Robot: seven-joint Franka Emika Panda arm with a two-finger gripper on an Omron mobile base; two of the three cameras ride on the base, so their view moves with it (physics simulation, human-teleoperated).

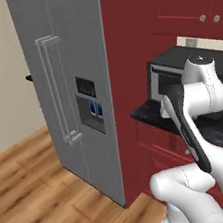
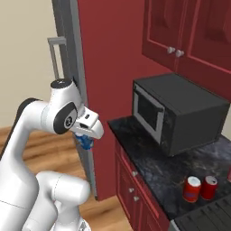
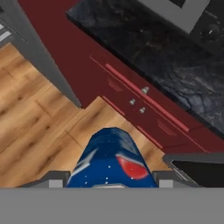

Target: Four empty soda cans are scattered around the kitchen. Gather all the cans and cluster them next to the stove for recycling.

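Your gripper (image 3: 109, 186) is closed on a blue soda can (image 3: 111, 159), with a finger on either side of it at the bottom centre of the hand view. In the right base view the same can shows as a small blue patch under the hand, left of centre, hanging in the air over the wood floor (image 3: 39, 131) and just short of the black countertop (image 2: 158, 167).

The can's long axis runs along the gripper's own line, so in the hand view it points up the frame, away from the camera, with its far end toward the red drawers (image 3: 131, 98) below the counter. Which end is the top, you cannot tell.

As for progress, you can judge it from the lower right of the right base view: two red cans (image 2: 200, 188) stand upright, touching or nearly so, on the counter just beside the edge of the stove (image 2: 210, 219), and a third shows at the right edge of the picture. That looks like three delivered and the fourth in hand. What is left for you is to carry this blue one past the microwave (image 2: 180, 113) to the others and set it down.
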